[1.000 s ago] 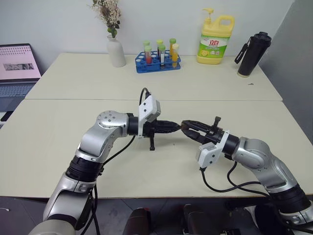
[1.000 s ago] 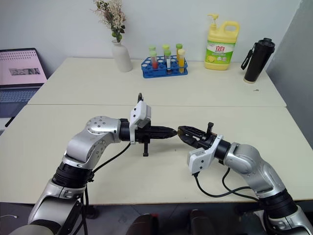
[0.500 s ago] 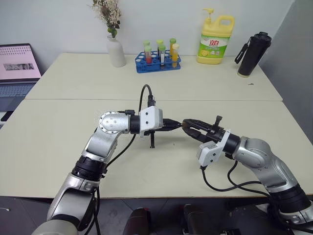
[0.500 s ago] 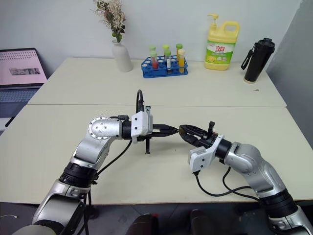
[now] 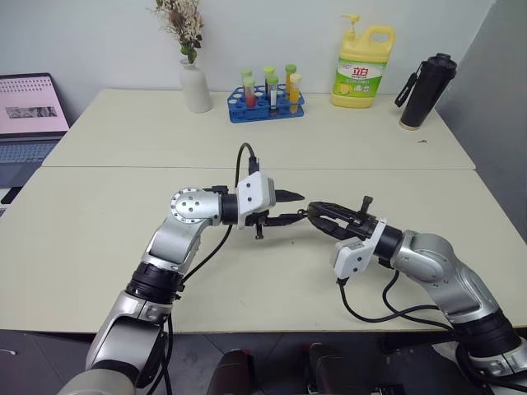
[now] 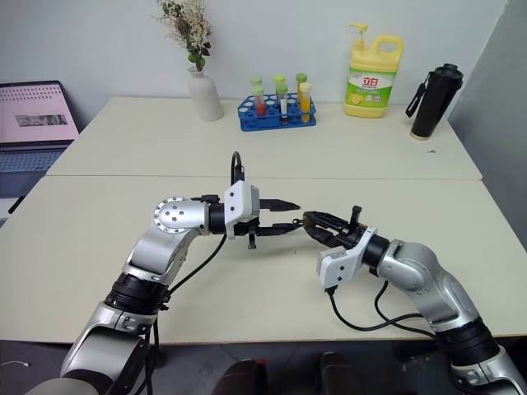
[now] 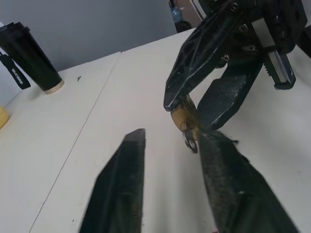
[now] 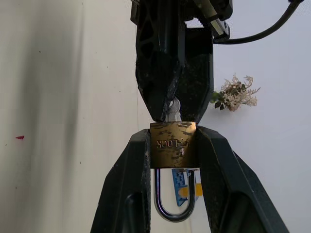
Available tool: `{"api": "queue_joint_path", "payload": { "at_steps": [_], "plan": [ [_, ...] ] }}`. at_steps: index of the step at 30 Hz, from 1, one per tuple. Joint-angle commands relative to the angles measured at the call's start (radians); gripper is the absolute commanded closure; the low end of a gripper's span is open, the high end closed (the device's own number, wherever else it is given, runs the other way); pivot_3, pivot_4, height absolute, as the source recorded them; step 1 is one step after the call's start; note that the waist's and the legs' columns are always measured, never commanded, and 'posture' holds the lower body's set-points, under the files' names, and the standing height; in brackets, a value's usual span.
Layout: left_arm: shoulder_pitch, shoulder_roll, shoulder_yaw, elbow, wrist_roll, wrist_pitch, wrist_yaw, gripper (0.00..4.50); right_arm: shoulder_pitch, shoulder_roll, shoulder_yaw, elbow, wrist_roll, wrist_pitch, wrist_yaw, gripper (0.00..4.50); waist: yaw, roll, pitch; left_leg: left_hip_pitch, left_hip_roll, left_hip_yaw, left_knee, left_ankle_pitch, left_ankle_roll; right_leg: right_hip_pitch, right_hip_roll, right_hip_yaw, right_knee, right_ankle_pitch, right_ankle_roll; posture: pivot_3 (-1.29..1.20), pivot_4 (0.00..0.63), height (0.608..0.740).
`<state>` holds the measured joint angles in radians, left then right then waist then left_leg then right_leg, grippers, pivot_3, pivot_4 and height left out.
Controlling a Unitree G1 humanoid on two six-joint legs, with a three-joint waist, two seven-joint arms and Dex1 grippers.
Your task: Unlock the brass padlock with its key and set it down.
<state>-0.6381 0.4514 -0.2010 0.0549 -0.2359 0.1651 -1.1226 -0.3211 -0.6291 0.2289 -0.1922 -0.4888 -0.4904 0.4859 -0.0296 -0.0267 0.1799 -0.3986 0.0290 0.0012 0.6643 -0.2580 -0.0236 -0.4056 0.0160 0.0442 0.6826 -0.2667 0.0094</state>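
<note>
**Q:** Where is the lock?

**A:** My right gripper is clamped on the brass padlock, one finger on each narrow edge. It holds the lock in the air above the table, keyhole towards my other arm. The shackle hangs back towards my wrist.

**Q:** And the key?

**A:** The key sits in the keyhole. My left gripper is about half open and holds nothing. Its fingers stand on either side of the key's head, one just beside it.

**Q:** Has the shackle sprung?

**A:** No, both its legs still sit in the lock body.

**Q:** So what makes this step go well?

**A:** As I judge it, I should close squarely on the head, not its edge. Then I roll about the key's own line, with no sideways push. Such a thin key could bend or slip out. My right grip should stay firm so the body doesn't twist along.
</note>
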Motion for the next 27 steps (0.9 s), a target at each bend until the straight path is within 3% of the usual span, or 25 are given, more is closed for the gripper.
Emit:
{"api": "queue_joint_path", "payload": {
  "at_steps": [1, 5, 9, 21, 24, 27],
  "plan": [
    [-0.031, 0.017, 0.027, -0.088, -0.105, 0.246, 0.008, 1.42, -0.027, -0.004, -0.004, -0.016, 0.018, -0.031, 0.0, 3.57, 0.0, 0.0, 0.0, 0.0, 0.0, 0.0, 0.0, 0.0, 0.0, 0.0, 0.0, 0.0, 0.0, 0.0, 0.0, 0.0, 0.15, 0.74],
    [-0.041, 0.019, 0.064, -0.151, -0.222, 0.473, 0.033, 0.12, -0.033, -0.003, -0.003, -0.011, 0.019, -0.038, 0.003, 3.57, 0.0, 0.0, 0.0, 0.0, 0.0, -0.001, 0.0, 0.0, 0.0, 0.0, 0.0, 0.0, 0.0, 0.0, 0.001, 0.0, 0.15, 0.74],
    [-0.06, 0.006, 0.103, -0.189, -0.316, 0.647, 0.092, 0.1, -0.041, -0.002, 0.001, -0.005, 0.014, -0.053, 0.002, 3.57, 0.0, 0.0, 0.0, 0.0, 0.0, -0.002, 0.0, 0.0, 0.0, 0.0, 0.0, 0.0, 0.0, 0.0, 0.001, 0.0, 0.15, 0.74],
    [-0.064, 0.009, 0.055, -0.192, -0.301, 0.669, 0.133, 0.1, -0.049, 0.006, 0.005, -0.012, 0.017, -0.056, -0.001, 3.57, 0.001, 0.0, 0.0, 0.0, 0.0, -0.002, 0.0, 0.0, 0.0, 0.0, 0.0, 0.001, 0.0, 0.0, -0.001, 0.0, 0.15, 0.74],
    [-0.066, 0.014, 0.048, -0.191, -0.303, 0.677, 0.127, 0.7, -0.051, 0.008, 0.005, -0.015, 0.017, -0.056, -0.002, 3.57, 0.0, 0.0, 0.0, 0.0, 0.0, -0.002, 0.0, 0.0, 0.0, 0.0, 0.0, 0.0, 0.0, 0.0, -0.001, 0.0, 0.15, 0.74],
    [-0.063, 0.016, 0.045, -0.194, -0.306, 0.686, 0.123, 1.61, -0.052, 0.011, 0.005, -0.018, 0.017, -0.057, -0.003, 3.57, 0.001, 0.0, 0.0, 0.0, 0.0, -0.002, 0.0, 0.0, 0.0, 0.0, 0.0, 0.0, 0.0, 0.0, 0.0, 0.0, 0.15, 0.74]
  ]
}}
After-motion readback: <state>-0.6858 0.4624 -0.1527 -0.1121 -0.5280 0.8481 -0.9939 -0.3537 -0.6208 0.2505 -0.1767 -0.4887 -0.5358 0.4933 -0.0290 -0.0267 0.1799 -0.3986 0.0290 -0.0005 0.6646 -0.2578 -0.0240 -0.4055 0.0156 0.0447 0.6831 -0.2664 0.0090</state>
